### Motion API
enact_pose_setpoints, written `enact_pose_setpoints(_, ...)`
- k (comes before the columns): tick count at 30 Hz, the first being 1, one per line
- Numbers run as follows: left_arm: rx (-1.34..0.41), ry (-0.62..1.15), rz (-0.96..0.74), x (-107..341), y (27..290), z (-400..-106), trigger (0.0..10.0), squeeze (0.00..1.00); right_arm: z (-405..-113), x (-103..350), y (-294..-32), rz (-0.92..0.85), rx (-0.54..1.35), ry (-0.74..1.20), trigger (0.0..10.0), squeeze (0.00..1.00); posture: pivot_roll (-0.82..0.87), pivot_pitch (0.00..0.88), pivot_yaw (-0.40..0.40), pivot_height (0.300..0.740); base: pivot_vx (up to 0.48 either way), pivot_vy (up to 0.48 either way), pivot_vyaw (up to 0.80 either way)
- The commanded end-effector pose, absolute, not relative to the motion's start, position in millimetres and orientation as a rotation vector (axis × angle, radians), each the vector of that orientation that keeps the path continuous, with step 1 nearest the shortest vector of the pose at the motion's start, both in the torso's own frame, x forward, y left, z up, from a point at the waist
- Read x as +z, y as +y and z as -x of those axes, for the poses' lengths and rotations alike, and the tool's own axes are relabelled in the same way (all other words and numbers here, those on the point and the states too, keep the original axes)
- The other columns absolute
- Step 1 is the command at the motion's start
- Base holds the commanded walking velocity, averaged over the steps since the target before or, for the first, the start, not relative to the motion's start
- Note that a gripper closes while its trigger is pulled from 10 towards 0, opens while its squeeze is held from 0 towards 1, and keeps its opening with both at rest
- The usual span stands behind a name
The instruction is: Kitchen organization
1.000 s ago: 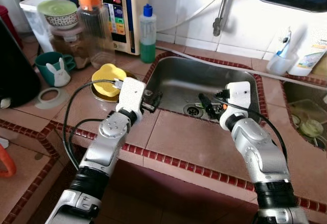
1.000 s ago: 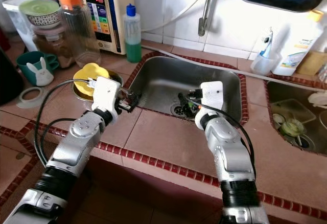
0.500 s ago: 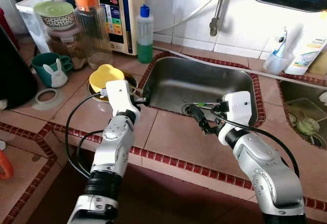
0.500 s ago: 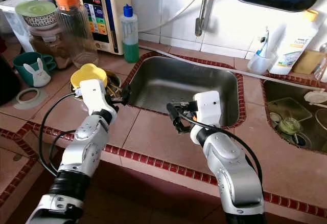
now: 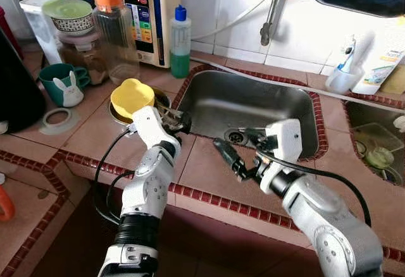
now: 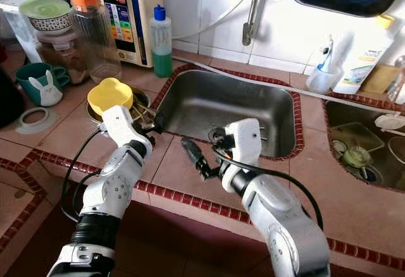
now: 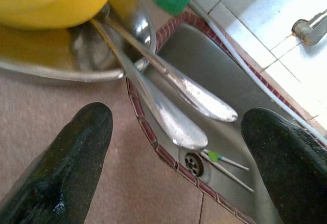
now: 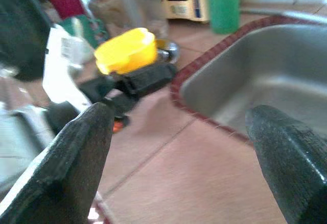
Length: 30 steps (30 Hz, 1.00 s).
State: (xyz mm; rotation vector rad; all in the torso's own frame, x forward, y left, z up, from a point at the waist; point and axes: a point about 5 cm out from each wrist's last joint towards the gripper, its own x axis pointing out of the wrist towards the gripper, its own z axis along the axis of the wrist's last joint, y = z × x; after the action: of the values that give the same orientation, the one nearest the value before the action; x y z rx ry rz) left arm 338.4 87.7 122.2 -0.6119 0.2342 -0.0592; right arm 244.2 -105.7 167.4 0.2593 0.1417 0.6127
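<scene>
while two metal spoons (image 7: 168, 88) are lying with their bowls in a shallow steel dish (image 7: 56, 70) and their handles jutting out over the rim of the sink (image 5: 253, 103), the left gripper (image 5: 174, 122) is hovering just near of them with its two black fingers (image 7: 66, 168) spread wide apart, gripping nothing. a yellow lid-like piece (image 5: 131, 95) is sitting on the far-left part of the dish, partly covering it. the dish is resting on the tiled counter (image 5: 209, 169), just left of the sink's left edge. down in the sink, near the drain (image 7: 194, 163), two thin white sticks (image 7: 230, 165) are lying, one with a green tip.

the right gripper (image 5: 240, 157) is hanging over the counter at the near edge of the sink, pointing left toward the left gripper, its fingers (image 8: 76, 157) standing wide open and empty.

farther left on the counter, a teal mug with a rabbit figure (image 5: 63, 84) is standing, with a white ring (image 5: 62, 120) lying near it. behind them a clear jar with an orange lid (image 5: 112, 30) and a green-patterned bowl (image 5: 68, 16) are standing. a bottle of green liquid with a blue cap (image 5: 180, 43) is standing at the far-left corner of the sink, beside a wall-side appliance with a display (image 5: 149, 11). a tap (image 5: 273, 11) is hanging above the sink's far side, and a second basin (image 5: 376, 144) is sitting to the right.
</scene>
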Motion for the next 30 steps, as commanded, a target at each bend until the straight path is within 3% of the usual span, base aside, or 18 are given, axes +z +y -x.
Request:
enact_pose_setpoints(1, -0.063, 0.255, 0.666, 123.6, 79.9, -337.9, 10.0, 0.0, -239.9, 176.8, -107.4, -0.277, 0.643, 0.107, 10.0, 0.0, 0.03, 0.0, -0.049, 0.74, 0.0, 0.0, 0.0)
enact_pose_setpoints(11, -0.068, 0.318, 0.851, 123.2, 72.9, -341.7, 10.0, 0.0, -227.7, 177.9, -100.3, -0.332, 0.745, 0.129, 10.0, 0.0, 0.02, 0.0, -0.047, 0.74, 0.0, 0.0, 0.0)
enact_pose_setpoints(24, -0.105, 0.278, 0.909, 138.0, 69.4, -355.1, 10.0, 0.0, -227.2, 177.9, -100.4, -0.292, 0.748, 0.132, 10.0, 0.0, 0.01, 0.0, -0.043, 0.74, 0.0, 0.0, 0.0)
enact_pose_setpoints(25, -0.112, 0.27, 0.932, 139.2, 68.4, -355.2, 0.0, 0.0, -227.4, 177.8, -100.8, -0.286, 0.746, 0.132, 10.0, 0.0, 0.01, 0.0, -0.042, 0.74, 0.0, 0.0, 0.0)
enact_pose_setpoints(30, -0.118, 0.256, 0.962, 140.9, 68.1, -354.8, 0.0, 0.0, -227.7, 176.7, -100.2, -0.275, 0.745, 0.133, 10.0, 0.0, 0.02, 0.0, -0.042, 0.74, 0.0, 0.0, 0.0)
